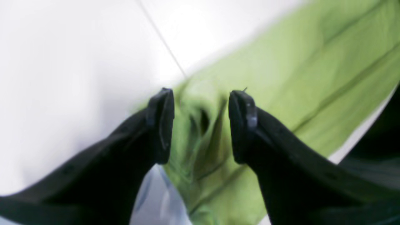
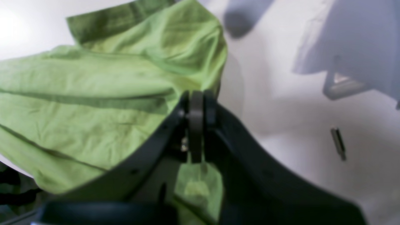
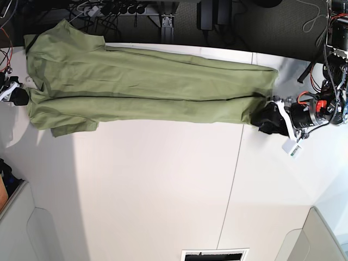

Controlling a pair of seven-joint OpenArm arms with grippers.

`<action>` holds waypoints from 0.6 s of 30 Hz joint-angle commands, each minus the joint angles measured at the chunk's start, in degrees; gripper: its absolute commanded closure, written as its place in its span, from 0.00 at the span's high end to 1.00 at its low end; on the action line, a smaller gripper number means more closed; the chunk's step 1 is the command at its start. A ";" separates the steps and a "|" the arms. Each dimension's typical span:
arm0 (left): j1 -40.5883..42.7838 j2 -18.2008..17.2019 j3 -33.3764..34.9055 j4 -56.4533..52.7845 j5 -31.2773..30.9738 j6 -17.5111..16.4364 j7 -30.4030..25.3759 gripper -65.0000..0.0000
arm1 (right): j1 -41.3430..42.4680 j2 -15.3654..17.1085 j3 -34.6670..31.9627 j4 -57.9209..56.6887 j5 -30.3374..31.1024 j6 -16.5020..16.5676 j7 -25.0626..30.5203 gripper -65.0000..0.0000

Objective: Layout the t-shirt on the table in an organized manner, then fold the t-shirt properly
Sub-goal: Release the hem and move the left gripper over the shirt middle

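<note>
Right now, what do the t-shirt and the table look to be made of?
The t-shirt: soft woven or knit cloth, probably cotton, matte olive green; it creases and bunches between the open left gripper. The table: hard, smooth white panels with a thin dark seam, slightly glossy; likely laminate, though that is uncertain.

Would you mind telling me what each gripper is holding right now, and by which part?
The right gripper is shut on the t-shirt at its edge. The left gripper is open astride a bunched fold, gripping nothing.
</note>
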 commanded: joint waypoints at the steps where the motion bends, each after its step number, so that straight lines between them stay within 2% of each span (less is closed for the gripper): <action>1: -0.42 -1.14 -2.08 1.99 -2.29 -0.32 -0.81 0.47 | 0.61 1.40 0.61 0.87 1.07 0.02 1.36 0.00; 5: 1.01 -1.11 -5.97 8.74 -4.98 -0.32 -0.79 0.47 | 0.61 1.40 0.61 0.87 1.05 0.02 1.77 0.00; 8: 3.89 -0.35 -5.46 17.77 -5.62 -0.32 -0.83 0.47 | 0.63 1.27 0.61 0.85 1.01 0.02 1.79 0.00; 10: 6.40 1.40 -3.87 24.85 -5.44 -0.32 -0.81 0.47 | 0.70 0.94 0.59 0.85 0.63 0.02 2.32 0.00; 14: 10.12 6.19 3.85 36.65 -1.25 -0.32 -0.85 0.39 | 0.79 -0.26 0.55 0.85 -1.99 0.00 3.96 0.00; 18: 11.17 10.19 15.17 38.12 7.98 -0.32 -2.16 0.19 | 0.76 -1.46 0.55 0.79 -3.96 -0.02 3.93 0.00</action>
